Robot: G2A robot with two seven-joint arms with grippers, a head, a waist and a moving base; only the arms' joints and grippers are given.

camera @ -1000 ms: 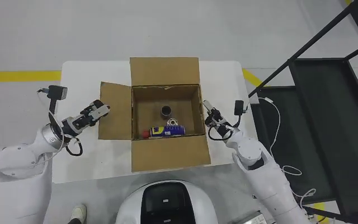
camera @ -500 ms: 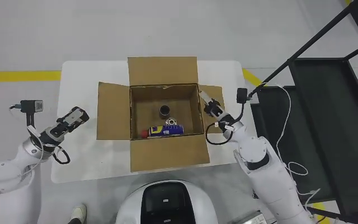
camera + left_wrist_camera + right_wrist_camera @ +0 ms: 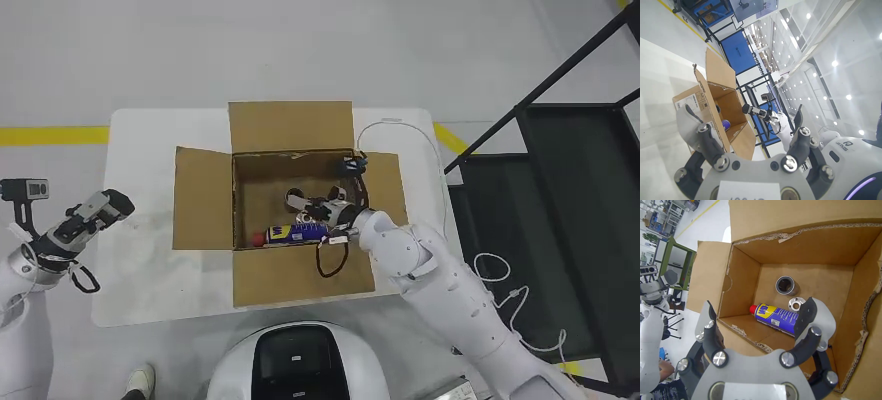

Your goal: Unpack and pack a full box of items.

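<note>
Cardboard box sits mid-counter with its top open and all four flaps splayed out flat. The torn corrugated edge shows along the rim in the right wrist view. Three items are on the box floor. A blue-and-yellow spray can lies on its side along the near wall, red cap pointing left. A dark metal sleeve stands on end near the middle of the floor, its open bore facing up. A small flanged metal ring lies flat between sleeve and can, just beside the can; I cannot tell whether they touch. The right arm comes in over the box's right flap, and the right claw hangs inside the opening above the can and the ring. Its fingers are spread wide with nothing between them, and the pads are not touching any item. The left claw is just inside the counter's left edge, well apart from the box. The left wrist view shows it gaping wide and holding nothing, angled toward the box's left side. A white cable loops on the counter by the box's far right corner. A black metal rack stands on the floor to the right of the counter.
</note>
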